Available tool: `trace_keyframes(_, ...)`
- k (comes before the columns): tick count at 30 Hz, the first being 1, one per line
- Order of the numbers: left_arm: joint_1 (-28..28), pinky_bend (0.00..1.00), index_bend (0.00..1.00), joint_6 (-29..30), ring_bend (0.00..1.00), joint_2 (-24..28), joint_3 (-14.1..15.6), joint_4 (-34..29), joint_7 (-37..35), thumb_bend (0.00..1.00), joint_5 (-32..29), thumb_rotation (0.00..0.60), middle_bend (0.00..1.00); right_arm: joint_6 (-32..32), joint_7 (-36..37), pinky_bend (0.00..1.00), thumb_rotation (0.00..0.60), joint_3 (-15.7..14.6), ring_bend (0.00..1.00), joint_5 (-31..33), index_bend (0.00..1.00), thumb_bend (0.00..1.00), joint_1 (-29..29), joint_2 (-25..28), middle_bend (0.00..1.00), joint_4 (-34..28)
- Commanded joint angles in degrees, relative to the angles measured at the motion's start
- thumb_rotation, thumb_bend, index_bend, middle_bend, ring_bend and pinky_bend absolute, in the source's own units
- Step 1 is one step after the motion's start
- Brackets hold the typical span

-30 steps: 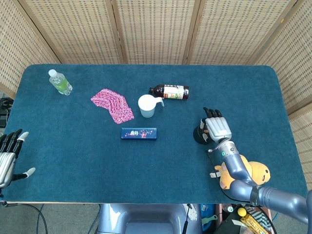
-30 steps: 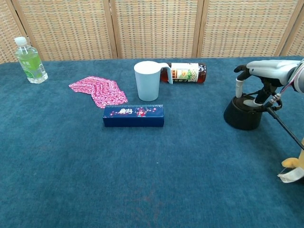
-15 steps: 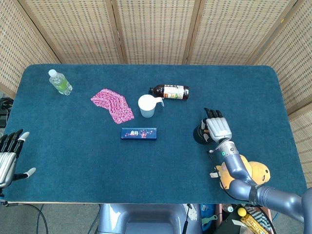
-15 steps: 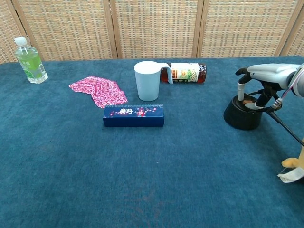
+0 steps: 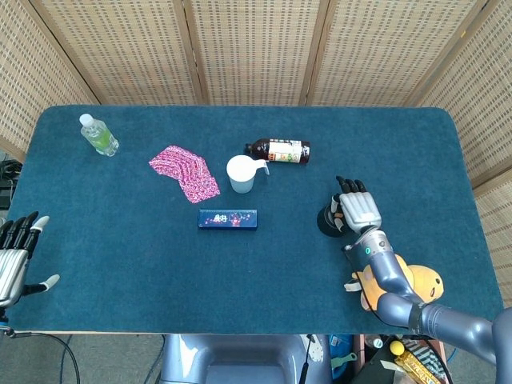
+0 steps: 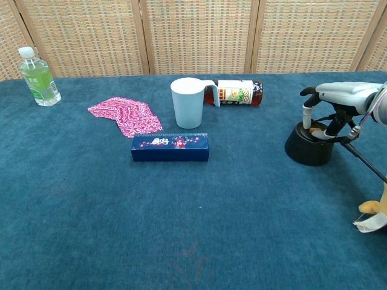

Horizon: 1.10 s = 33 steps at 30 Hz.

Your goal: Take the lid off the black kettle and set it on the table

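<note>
The black kettle (image 6: 308,148) is a low dark pot standing on the blue table (image 6: 199,223) at the right; the head view shows it as a dark kettle (image 5: 326,221) mostly covered by my hand. Its lid (image 6: 315,129) sits on top, with a small brownish knob. My right hand (image 6: 341,96) hovers right over it, thumb and fingers (image 6: 306,118) reaching down on either side of the knob without closing on it. The same right hand (image 5: 357,208) shows spread from above. My left hand (image 5: 14,260) lies with its fingers apart and holds nothing, at the table's front left edge.
A white cup (image 6: 187,101) and a brown bottle (image 6: 236,92) lying on its side sit mid-table. A blue box (image 6: 170,147), a pink cloth (image 6: 124,115) and a green water bottle (image 6: 37,77) lie further left. A yellow plush toy (image 5: 404,286) sits by my right forearm.
My right hand has sunk a little and shifted slightly right over the kettle. The lid stays on the kettle. My left hand has not moved.
</note>
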Motion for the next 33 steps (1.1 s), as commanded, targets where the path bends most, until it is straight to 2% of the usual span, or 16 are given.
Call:
trace_keyframes(1,-0.04,0.00,0.00,-0.05,0.00,0.00,-0.01,-0.01,0.01,0.07,-0.04,0.600,0.00,-0.19,0.07,0.00,0.600,0.01,0.00,0.03,0.52,0.56,0.00,-0.02,0.00,0.14)
trace_keyframes(8,-0.04,0.00,0.00,-0.02,0.00,0.06,0.01,-0.07,-0.06,0.07,-0.06,0.600,0.00,-0.29,0.04,0.00,0.600,-0.02,0.00,-0.12,0.60,0.62,-0.04,-0.12,0.00,0.40)
trace_keyframes(19,-0.06,0.00,0.00,0.01,0.00,0.20,-0.01,-0.14,-0.24,0.07,-0.12,0.600,0.00,1.25,-0.16,0.00,0.600,0.36,0.00,-1.82,0.62,0.64,-0.16,0.93,0.01,-1.63)
trace_keyframes(27,-0.17,0.00,0.00,-0.15,0.00,0.20,0.13,-0.32,-0.11,0.07,0.10,0.600,0.00,5.73,-2.29,0.00,0.600,1.05,0.00,-6.73,0.62,0.64,-0.02,4.90,0.02,-10.84)
trace_keyframes(33,-0.07,0.00,0.00,0.14,0.00,0.32,0.28,-0.52,-0.22,0.07,0.52,0.600,0.00,7.81,-5.87,0.00,0.600,-0.22,0.00,-10.49,0.62,0.64,0.56,5.28,0.02,-16.84)
